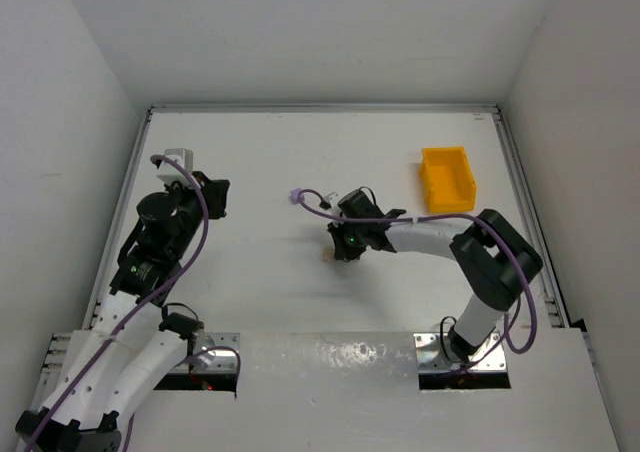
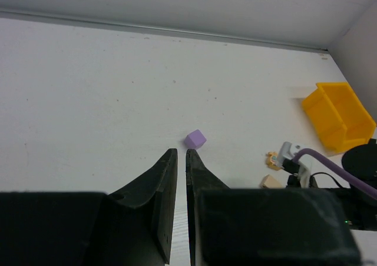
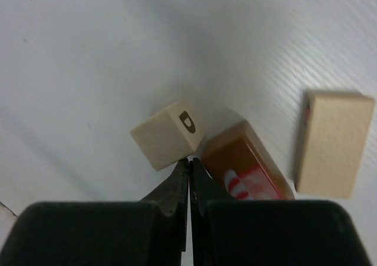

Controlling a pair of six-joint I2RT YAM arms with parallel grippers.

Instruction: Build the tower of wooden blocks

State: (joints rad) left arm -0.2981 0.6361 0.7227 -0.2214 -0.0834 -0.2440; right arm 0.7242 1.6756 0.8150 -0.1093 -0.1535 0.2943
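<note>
Three wooden blocks lie flat on the white table [image 3: 70,54] in the right wrist view. They are a light cube with a dark mark [image 3: 168,133], a brown oblong block with a red and white picture [image 3: 247,166], and a light tan oblong block [image 3: 333,142] a little apart. My right gripper [image 3: 189,160] is shut with nothing in it, its tips at the corner where the cube meets the brown block. From above, one tan block [image 1: 328,257] shows beside the right gripper [image 1: 337,249]. My left gripper [image 2: 181,152] is shut and empty, far to the left [image 1: 218,197].
A purple cube [image 2: 195,139] sits on the table, well away from the left fingertips, also visible from above as a purple cube [image 1: 296,196]. A yellow plastic bin [image 1: 447,179] stands at the back right. White walls enclose the table on three sides.
</note>
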